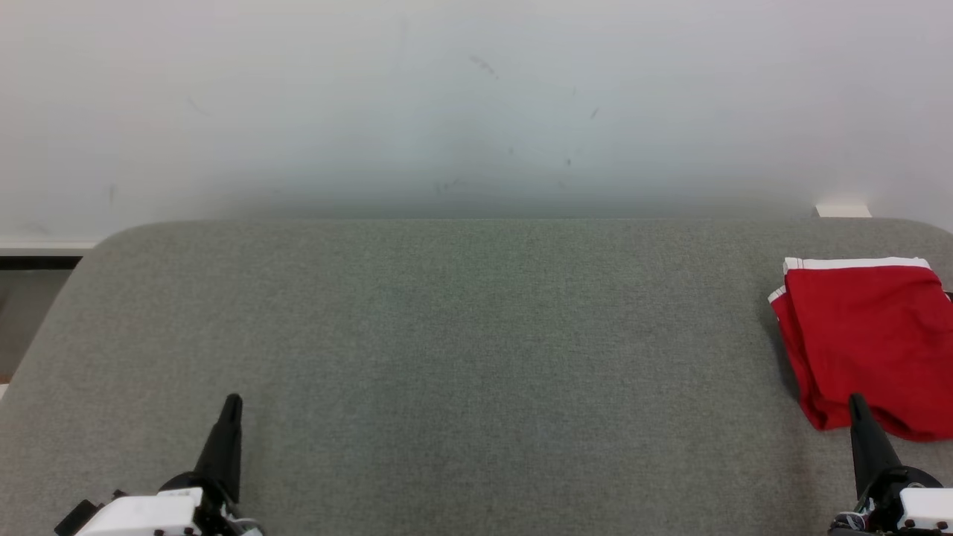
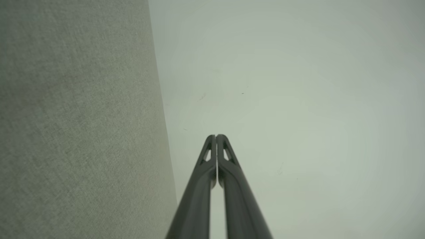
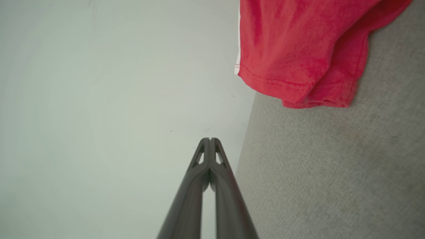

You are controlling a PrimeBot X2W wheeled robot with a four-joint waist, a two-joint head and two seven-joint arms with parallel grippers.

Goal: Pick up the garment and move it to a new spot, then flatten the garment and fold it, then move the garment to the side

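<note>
A red garment [image 1: 864,342] with white trim lies folded at the far right of the grey table [image 1: 476,357]; part of it runs past the frame's right edge. The right wrist view has the garment [image 3: 298,49] at its top. My right gripper [image 1: 856,402] is shut with nothing in it, and its tip overlaps the garment's near edge in the head view. In its own wrist view the right gripper [image 3: 210,139] has its tips pressed together, apart from the cloth. My left gripper [image 1: 234,400] is shut and empty at the lower left; its tips meet in the left wrist view [image 2: 215,136].
A pale wall [image 1: 476,104] stands right behind the table's far edge. The table has rounded far corners. A small white block [image 1: 843,211] sits at the far right edge. A strip of floor [image 1: 30,313] runs past the table's left side.
</note>
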